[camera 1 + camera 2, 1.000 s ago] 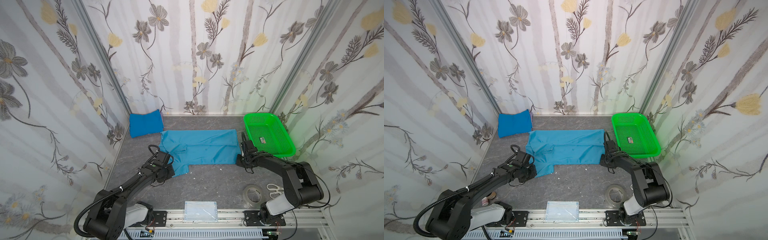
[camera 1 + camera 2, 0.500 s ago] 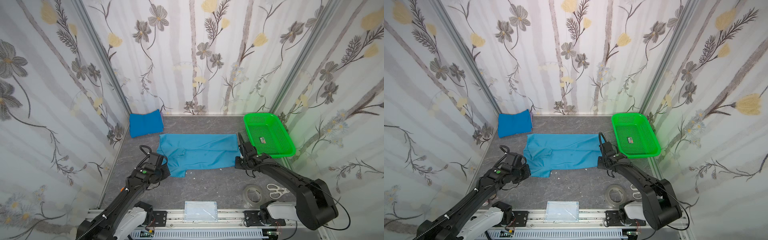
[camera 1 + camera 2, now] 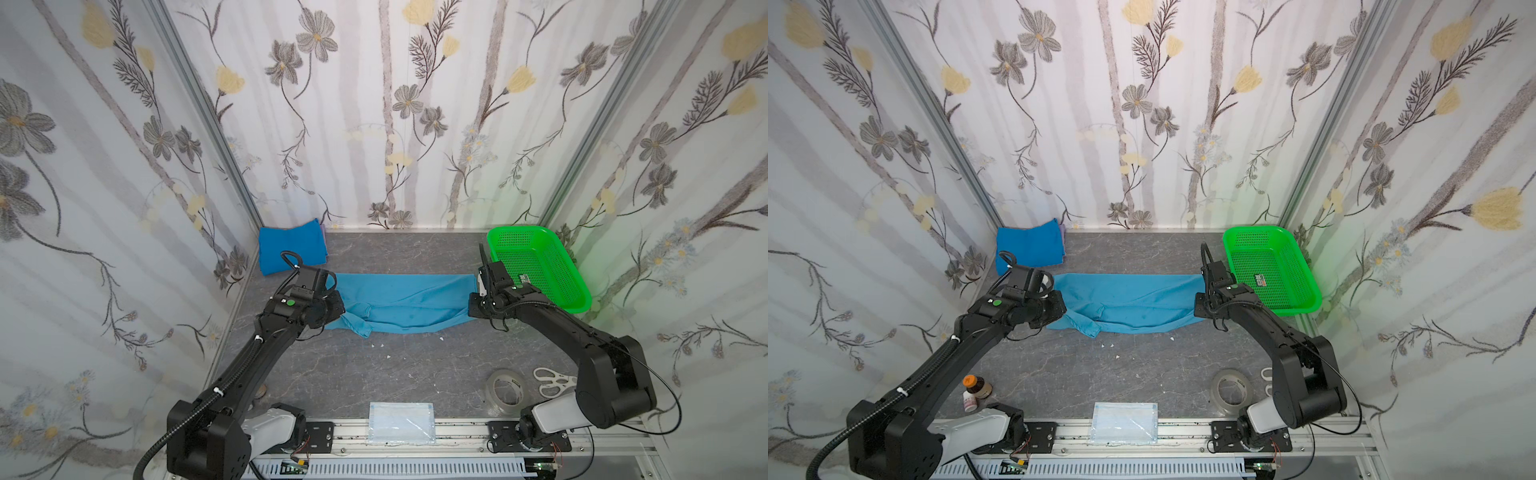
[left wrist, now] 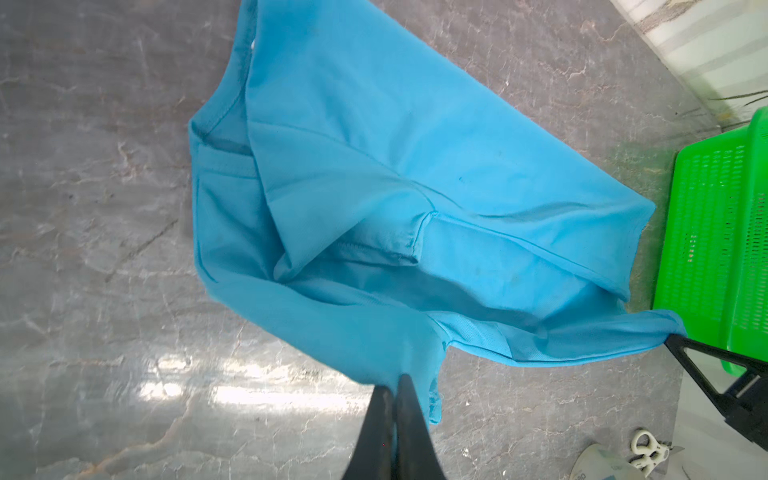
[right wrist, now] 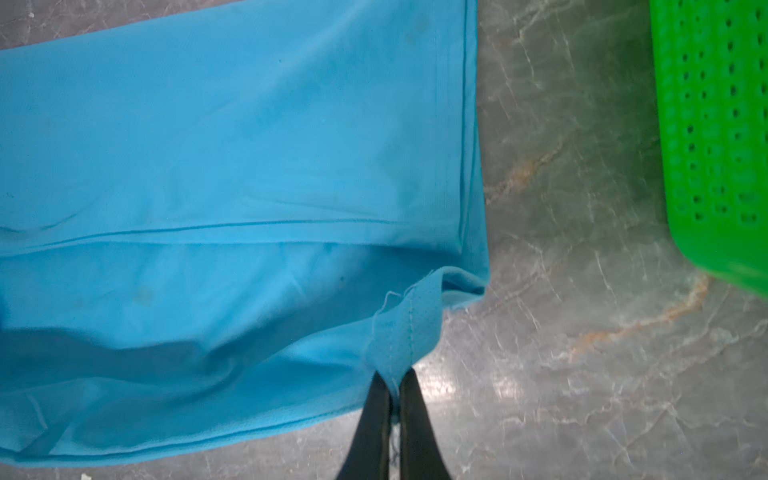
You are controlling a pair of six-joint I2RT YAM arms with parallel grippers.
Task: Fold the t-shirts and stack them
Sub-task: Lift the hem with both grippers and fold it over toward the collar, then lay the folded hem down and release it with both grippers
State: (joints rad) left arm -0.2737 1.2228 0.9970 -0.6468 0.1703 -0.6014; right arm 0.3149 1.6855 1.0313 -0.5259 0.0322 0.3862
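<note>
A grey marbled tabletop (image 3: 374,365) is boxed in by flowered walls (image 3: 374,104) on three sides. In both top views the royal-blue t-shirt (image 3: 291,249) lies folded in the far left corner, so I judge one garment done. The teal t-shirt (image 3: 407,299) is spread crosswise in the middle, its near long edge pinched at either end by the left gripper (image 3: 338,308) and the right gripper (image 3: 473,309), a sleeve sagging by the left one. A lengthwise fold looks under way, with the cross folds and the stacking yet to come. The shirt's right end sits just beside the green basket (image 3: 515,230); its left end is near the folded shirt. Toward the front the table is open, with the tape roll (image 3: 505,390), scissors (image 3: 552,380) and packet (image 3: 401,422) well apart; a top view adds two small bottles (image 3: 976,388) by the left arm's base.

Left wrist view: the jaws are pressed together on the teal cloth (image 4: 374,187), which rises off the table to them; the layers lie doubled and wrinkled; the basket (image 4: 715,249) stands close beyond the far end.

Right wrist view: the jaws are clamped on the hem corner of the teal shirt (image 5: 249,166); only a strip of bare table parts hem from basket (image 5: 715,124), so the fold should probably go straight back, not rightward.
</note>
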